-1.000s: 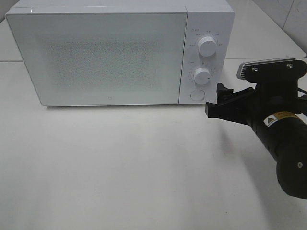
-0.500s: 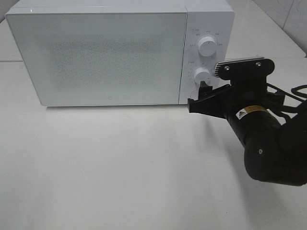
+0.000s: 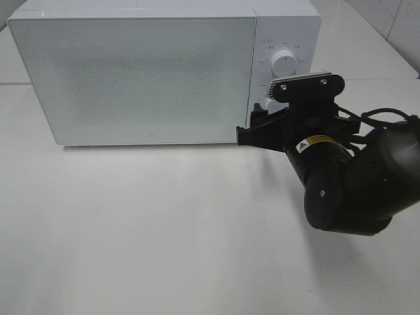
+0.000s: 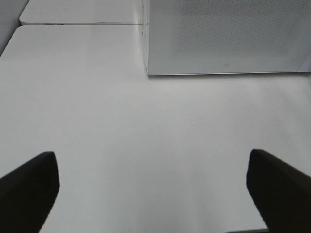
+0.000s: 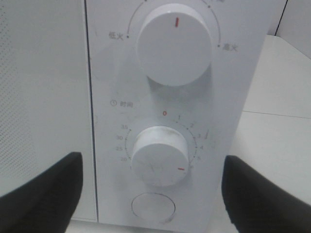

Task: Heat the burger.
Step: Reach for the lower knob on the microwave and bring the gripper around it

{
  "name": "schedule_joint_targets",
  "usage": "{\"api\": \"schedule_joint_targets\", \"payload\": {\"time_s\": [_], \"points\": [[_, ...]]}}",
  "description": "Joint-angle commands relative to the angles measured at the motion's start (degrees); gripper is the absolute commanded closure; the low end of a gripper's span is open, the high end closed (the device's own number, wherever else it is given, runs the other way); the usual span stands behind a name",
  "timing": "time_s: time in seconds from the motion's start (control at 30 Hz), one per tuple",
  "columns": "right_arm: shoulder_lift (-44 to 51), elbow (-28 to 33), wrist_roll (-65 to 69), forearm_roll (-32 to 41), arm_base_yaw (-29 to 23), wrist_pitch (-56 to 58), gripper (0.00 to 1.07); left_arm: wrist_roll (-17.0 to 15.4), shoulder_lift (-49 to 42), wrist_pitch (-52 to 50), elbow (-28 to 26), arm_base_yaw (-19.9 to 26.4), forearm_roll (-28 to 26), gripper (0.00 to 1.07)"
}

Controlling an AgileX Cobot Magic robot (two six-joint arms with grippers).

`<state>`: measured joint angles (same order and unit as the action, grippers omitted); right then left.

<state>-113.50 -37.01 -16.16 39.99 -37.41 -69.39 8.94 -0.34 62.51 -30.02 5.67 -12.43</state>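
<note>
Right gripper [image 3: 249, 130], jaws spread wide and holding nothing, has swung left since a second ago; you now have it facing the white box-shaped microwave oven's [image 3: 131, 72] lower round timer dial [image 5: 159, 156]. The burger shows in no view.

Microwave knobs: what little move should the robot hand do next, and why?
Probably ease the right gripper straight forward until its open fingers straddle the timer knob, then close on it. The door is shut, the burger isn't in view, and the fingers already flank that knob.
</note>
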Motion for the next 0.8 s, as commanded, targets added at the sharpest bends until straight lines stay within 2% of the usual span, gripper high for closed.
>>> {"api": "schedule_joint_targets", "payload": {"time_s": [0.03, 0.43, 0.8], "points": [[-1.43, -3.27, 0.06, -1.2, 0.92, -1.38, 0.31, -0.06, -1.26, -0.74, 0.17, -0.17, -0.46, 0.09], [-5.44, -7.96, 0.46, -3.27, 3.9, 1.43, 0.31, -0.06, -0.97, -0.74, 0.17, -0.17, -0.46, 0.09], [-6.07, -8.59, 3.84, -3.5, 5.21, 1.6, 0.31, -0.06, -0.97, -0.74, 0.17, -0.17, -0.46, 0.09]]}}
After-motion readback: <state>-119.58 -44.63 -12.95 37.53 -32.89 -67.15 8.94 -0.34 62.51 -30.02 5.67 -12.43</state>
